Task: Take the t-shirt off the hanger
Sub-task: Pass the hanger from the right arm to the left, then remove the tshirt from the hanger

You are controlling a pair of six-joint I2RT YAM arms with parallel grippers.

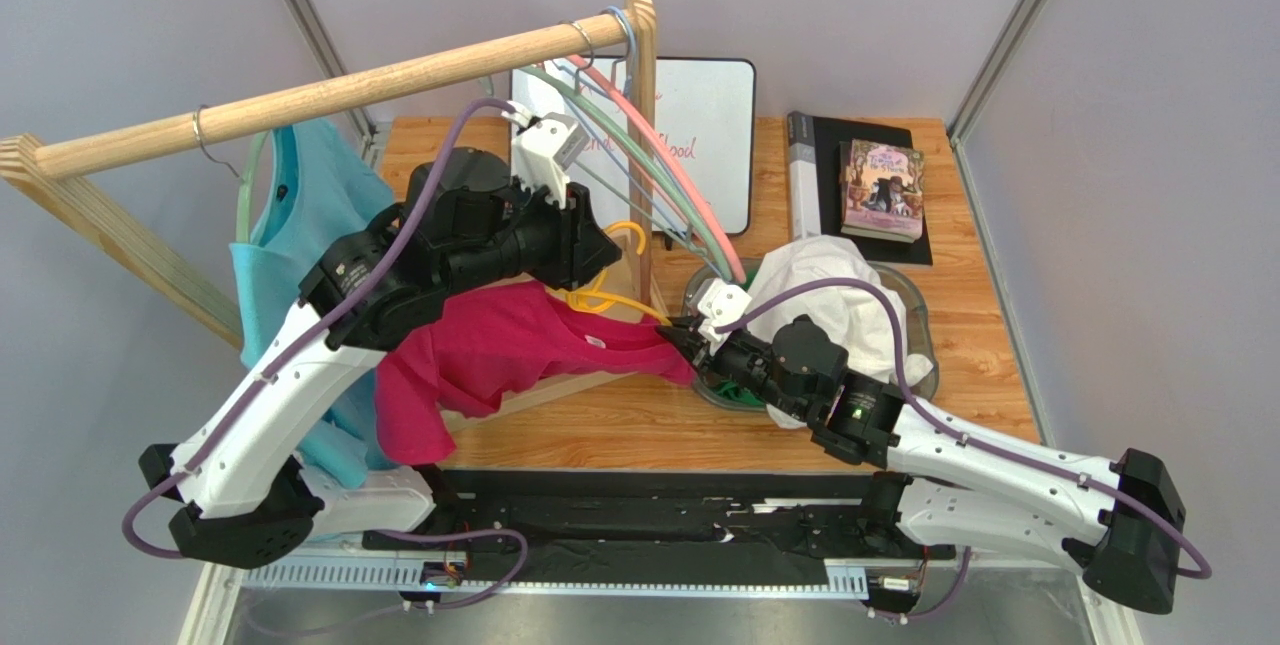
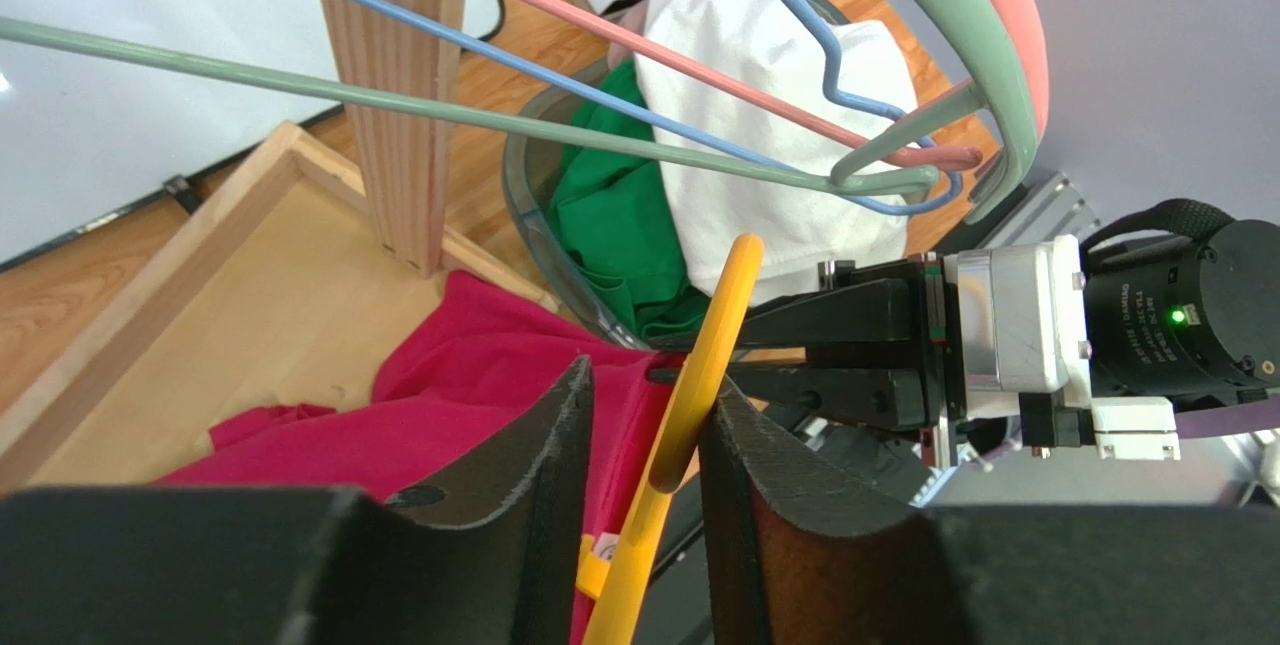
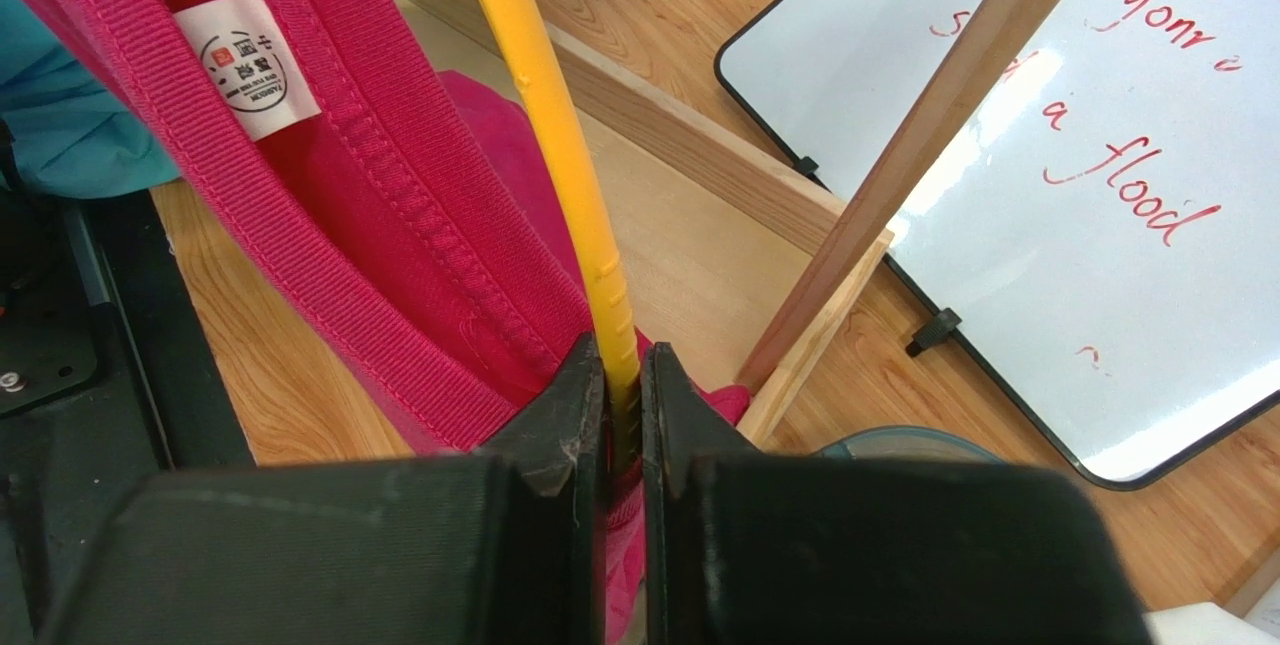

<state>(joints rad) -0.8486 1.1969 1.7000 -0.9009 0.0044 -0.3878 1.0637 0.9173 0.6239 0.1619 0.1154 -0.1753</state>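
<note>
Right wrist: right gripper [image 3: 619, 375] jaws pinch yellow hanger [image 3: 549, 120]; left wrist: left gripper [image 2: 649, 402] jaws straddle it, ungripped. Hanger could twist, snagging pink t-shirt [image 3: 406, 255] collar.

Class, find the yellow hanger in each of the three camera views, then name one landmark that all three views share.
Top external: the yellow hanger is at centre, just above the pink t-shirt, between the two arms.
Left wrist: it rises from bottom centre, between the fingers of the left gripper.
Right wrist: it runs from top centre down into the right gripper.
Shared landmark: the whiteboard with red writing.
</note>
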